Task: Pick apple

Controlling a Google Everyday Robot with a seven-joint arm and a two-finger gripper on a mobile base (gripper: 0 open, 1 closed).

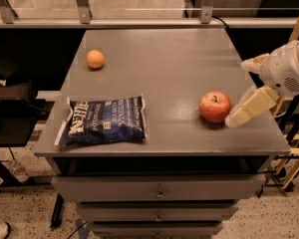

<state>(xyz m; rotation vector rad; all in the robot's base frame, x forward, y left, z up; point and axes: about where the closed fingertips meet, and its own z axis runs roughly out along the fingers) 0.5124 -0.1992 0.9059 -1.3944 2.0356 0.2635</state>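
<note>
The apple (215, 106), red with yellowish patches and a short dark stem, sits upright on the grey table (164, 59) near its front right. My gripper (242, 90) comes in from the right edge, just right of the apple. It is open and empty. Its lower finger (249, 108) hangs above the table close beside the apple, and its upper finger (253, 63) points left above and behind it.
A small orange fruit (95, 59) lies at the table's back left. A dark blue chip bag (105, 120) lies flat at the front left. Drawers (159, 188) sit below the tabletop. A yellow frame (298, 133) stands at the right, and a glass railing (139, 4) runs behind.
</note>
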